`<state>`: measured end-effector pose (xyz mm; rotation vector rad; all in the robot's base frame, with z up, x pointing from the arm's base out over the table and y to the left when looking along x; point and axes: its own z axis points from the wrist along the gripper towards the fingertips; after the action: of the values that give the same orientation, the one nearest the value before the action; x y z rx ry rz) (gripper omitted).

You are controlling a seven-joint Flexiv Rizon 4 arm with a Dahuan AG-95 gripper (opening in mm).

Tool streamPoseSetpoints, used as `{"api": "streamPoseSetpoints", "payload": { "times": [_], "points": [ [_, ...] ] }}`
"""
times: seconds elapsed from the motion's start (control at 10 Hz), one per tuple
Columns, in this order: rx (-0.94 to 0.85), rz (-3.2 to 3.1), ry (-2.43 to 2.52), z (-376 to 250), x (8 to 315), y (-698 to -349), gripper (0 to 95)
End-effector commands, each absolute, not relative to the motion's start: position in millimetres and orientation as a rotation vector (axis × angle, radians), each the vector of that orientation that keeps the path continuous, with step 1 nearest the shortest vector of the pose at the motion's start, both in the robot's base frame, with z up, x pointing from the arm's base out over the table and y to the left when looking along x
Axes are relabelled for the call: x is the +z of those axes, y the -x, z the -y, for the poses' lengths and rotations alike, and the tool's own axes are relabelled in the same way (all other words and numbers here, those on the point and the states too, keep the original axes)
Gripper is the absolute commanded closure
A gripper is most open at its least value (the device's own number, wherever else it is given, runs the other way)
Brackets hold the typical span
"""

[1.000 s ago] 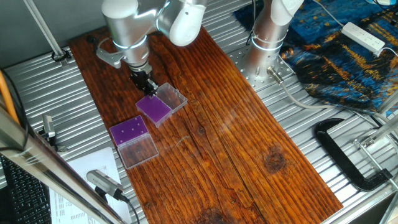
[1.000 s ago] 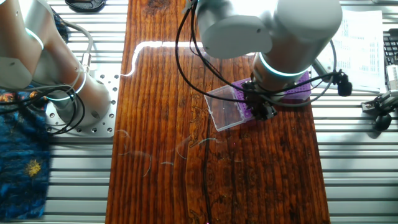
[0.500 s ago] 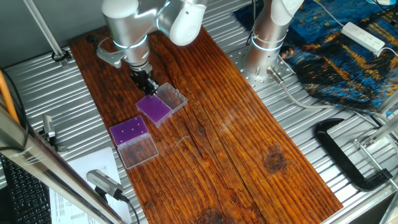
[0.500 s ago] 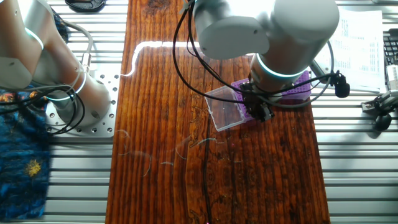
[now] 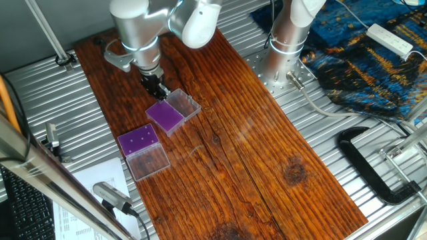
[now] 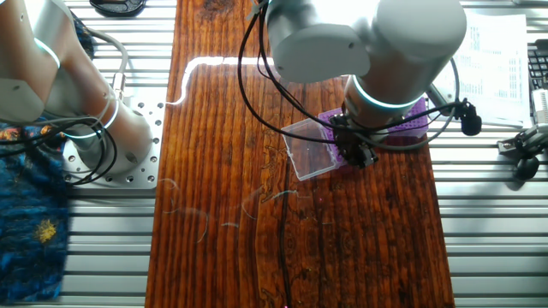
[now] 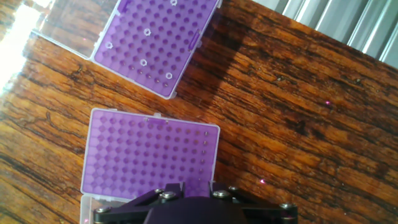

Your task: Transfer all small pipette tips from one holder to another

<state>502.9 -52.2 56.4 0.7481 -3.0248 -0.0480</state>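
Two purple grid holders sit on the wooden board. The one nearer the camera (image 5: 139, 141) carries several small pipette tips (image 7: 147, 32), seen as pale rings in its top (image 7: 155, 43). The other holder (image 5: 165, 117) has an empty grid (image 7: 149, 155). My gripper (image 5: 155, 91) hangs low over the far edge of the empty holder, next to its clear lid (image 5: 185, 104). In the hand view only the black gripper body (image 7: 193, 208) shows, at the bottom edge. The fingertips are hidden, so the frames do not show whether they are open or shut. No tip shows between them.
The tip holder's clear lid (image 5: 148, 162) lies open beside it. The empty holder's lid also shows in the other fixed view (image 6: 310, 150). A second arm's base (image 5: 288, 40) stands at the back right. A black clamp (image 5: 373, 167) lies at the right, and papers (image 5: 93, 193) at the front left.
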Motion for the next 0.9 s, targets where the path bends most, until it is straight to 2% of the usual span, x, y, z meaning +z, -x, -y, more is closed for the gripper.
{"api": "streamPoseSetpoints", "payload": {
  "times": [0.1, 0.4, 0.5, 0.9],
  "points": [
    [-0.049, 3.028, -0.742, 51.5, 55.7, -501.4, 76.0],
    [-0.046, 3.029, -0.740, 50.7, 52.7, -498.8, 76.0],
    [-0.047, 3.029, -0.741, 51.0, 52.0, -498.5, 95.0],
    [-0.045, 3.035, -0.737, 51.0, 51.8, -498.3, 95.0]
  ]
}}
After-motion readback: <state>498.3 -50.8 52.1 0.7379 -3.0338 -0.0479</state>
